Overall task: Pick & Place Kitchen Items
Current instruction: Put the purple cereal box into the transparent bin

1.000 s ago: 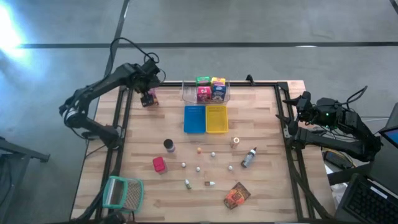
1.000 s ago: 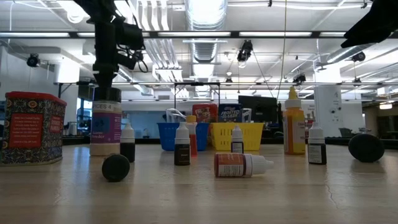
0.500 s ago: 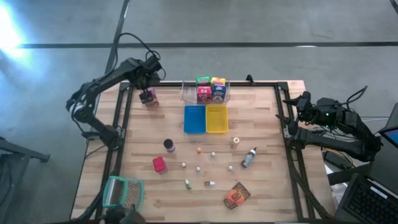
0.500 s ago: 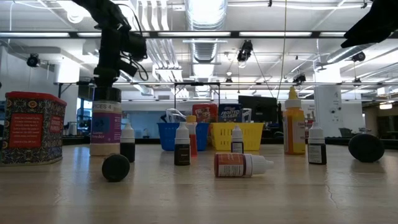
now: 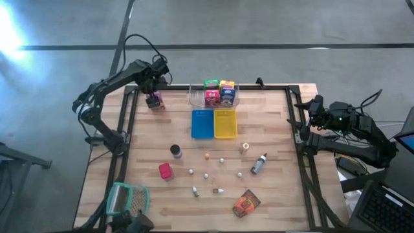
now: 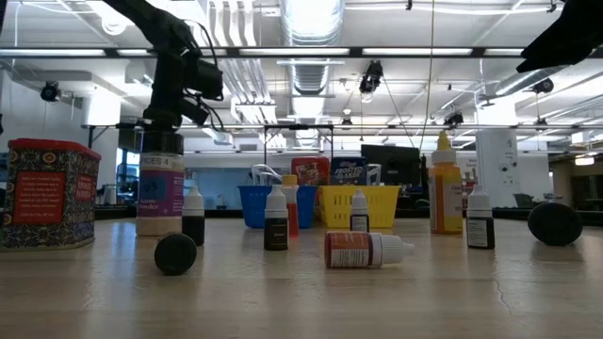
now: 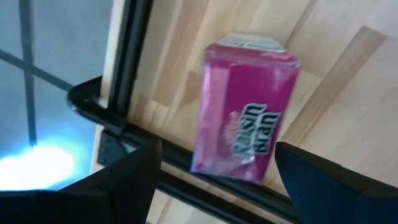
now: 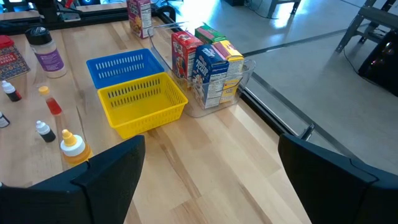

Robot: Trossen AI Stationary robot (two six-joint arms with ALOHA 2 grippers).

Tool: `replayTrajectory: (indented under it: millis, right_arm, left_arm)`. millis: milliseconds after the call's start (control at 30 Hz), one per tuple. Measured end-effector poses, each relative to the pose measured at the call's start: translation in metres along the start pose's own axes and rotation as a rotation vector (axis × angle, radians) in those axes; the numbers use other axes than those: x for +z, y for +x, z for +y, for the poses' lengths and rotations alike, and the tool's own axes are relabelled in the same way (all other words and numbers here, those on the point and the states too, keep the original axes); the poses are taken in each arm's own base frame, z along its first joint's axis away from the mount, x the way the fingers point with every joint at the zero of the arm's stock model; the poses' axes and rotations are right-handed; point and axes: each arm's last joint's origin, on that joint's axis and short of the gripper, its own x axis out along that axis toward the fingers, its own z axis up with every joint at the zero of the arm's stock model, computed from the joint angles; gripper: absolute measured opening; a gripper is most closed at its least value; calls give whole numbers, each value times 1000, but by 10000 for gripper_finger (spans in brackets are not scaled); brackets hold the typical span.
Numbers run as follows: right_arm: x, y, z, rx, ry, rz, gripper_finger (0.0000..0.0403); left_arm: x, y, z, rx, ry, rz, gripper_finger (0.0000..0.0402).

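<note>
A pink box (image 7: 245, 121) stands upright near the table's far left corner (image 5: 154, 102), close to the black frame rail. My left gripper (image 5: 155, 88) hovers above it, pointing steeply down and open; in the left wrist view its gripper (image 7: 217, 149) has one finger on either side of the box, without touching it. More kitchen items lie mid-table: a dark jar (image 5: 175, 151), a red can (image 5: 165, 171), a grey bottle (image 5: 259, 163), an orange packet (image 5: 246, 203) and several tiny pale pieces. My right gripper (image 5: 310, 107) waits open at the right edge.
A clear tub (image 5: 214, 98) holding upright boxes stands at the far middle, with a blue tray (image 5: 202, 123) and a yellow tray (image 5: 225, 123) in front of it. A teal-rimmed mesh basket (image 5: 128, 199) sits at the near left corner. Black frame rails run along both sides.
My left gripper has sunk a little toward the pink box and tipped more steeply downward, staying open. The arm's elbow has swung toward the far edge. The box has not moved.
</note>
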Motion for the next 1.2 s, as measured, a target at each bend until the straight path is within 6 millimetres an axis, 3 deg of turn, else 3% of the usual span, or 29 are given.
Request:
replayTrajectory:
  millis: [233, 800, 1200]
  right_arm:
    - [0, 0, 0, 0, 0, 0, 364]
    - [0, 0, 0, -1, 0, 0, 364]
    - [0, 0, 0, 0, 0, 0, 363]
  left_arm:
    - [3, 9, -2, -39, 17, 20, 317]
    - [5, 11, -2, -12, -14, 27, 314]
    - [5, 11, -2, -14, -2, 32, 210]
